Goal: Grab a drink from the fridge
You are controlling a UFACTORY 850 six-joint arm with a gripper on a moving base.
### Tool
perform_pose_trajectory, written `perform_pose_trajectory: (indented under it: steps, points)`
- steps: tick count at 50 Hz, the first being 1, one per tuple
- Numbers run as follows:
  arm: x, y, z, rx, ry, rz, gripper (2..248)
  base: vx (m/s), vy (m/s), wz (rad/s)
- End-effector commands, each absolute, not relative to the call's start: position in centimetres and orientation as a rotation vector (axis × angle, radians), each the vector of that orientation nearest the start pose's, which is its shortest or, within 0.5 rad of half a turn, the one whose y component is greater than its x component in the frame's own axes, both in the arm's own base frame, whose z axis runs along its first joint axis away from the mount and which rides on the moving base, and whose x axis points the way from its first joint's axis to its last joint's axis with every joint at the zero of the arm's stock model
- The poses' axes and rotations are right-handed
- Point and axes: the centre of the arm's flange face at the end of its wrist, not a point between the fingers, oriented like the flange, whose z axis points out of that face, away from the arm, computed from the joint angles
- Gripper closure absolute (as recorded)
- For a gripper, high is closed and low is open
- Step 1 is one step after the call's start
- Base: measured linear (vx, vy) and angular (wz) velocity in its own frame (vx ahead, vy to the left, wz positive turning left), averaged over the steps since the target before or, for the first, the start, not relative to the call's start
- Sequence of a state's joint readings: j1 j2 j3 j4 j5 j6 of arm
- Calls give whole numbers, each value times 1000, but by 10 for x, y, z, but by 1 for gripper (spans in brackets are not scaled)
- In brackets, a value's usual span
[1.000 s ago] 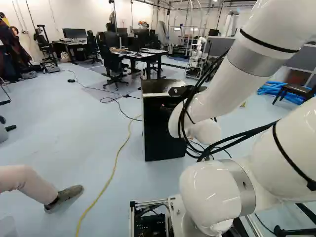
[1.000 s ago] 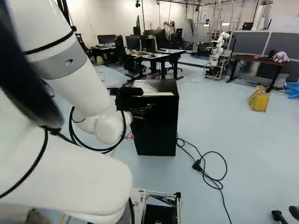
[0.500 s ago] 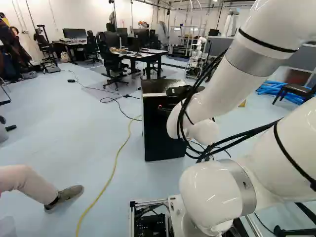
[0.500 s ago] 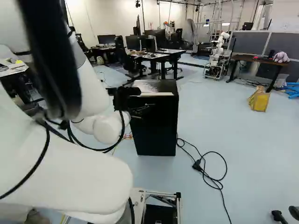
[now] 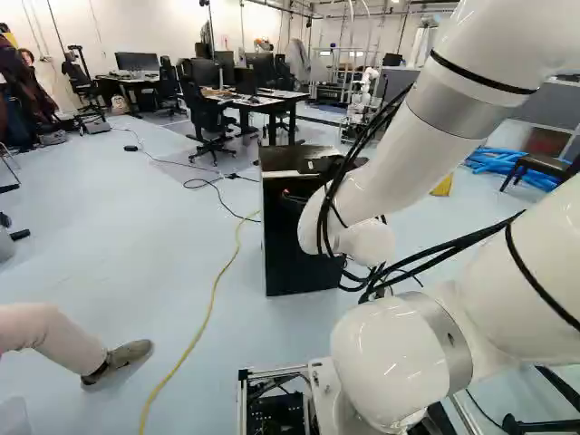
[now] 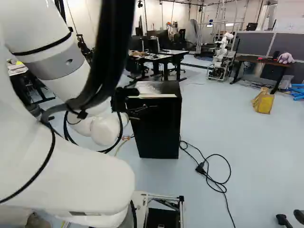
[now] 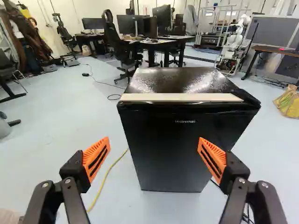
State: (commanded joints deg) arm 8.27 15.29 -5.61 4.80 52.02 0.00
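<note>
Mini fridge, black [image 6: 164, 130]: one, upright on the floor, door closed, at the centre of both base views. Pale strip [image 6: 160, 96] along the front edge of its top.

Gripper, black, two-fingered [image 6: 143, 110]: one, before the fridge's upper front, just left of centre in the right base view. Fingers spread wide, nothing between them; orange pads [image 7: 96, 157] apart from the fridge door, which faces them from ahead.

Arm, white, jointed [image 5: 390, 172]: one, reaching in from the right of the left base view.

Yellow cable [image 5: 214, 288]: on the floor, left of the fridge, running to the lower edge of the left base view.

Black power cable with plug [image 6: 201, 168]: loosely looped on the floor, right of the fridge, lower right of the right base view.

Yellow bag [image 6: 263, 102]: on the floor, right side of the right base view.

Office chair, black [image 5: 210, 122]: beside a desk, upper left of the left base view.

Another robot [image 6: 219, 59]: white, upper right of the right base view.
</note>
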Motion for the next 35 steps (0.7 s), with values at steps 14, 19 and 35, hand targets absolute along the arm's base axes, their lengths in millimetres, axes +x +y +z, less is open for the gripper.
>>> perform_pose_trajectory:
  steps: [14,19,35]
  points:
    - [275,46,371,-2446,-39,-1837,3,0,0,0]
    - [276,50,372,-2436,-29,-1841,3,0,0,0]
    - [278,64,375,-2405,3,-1853,3,0,0,0]
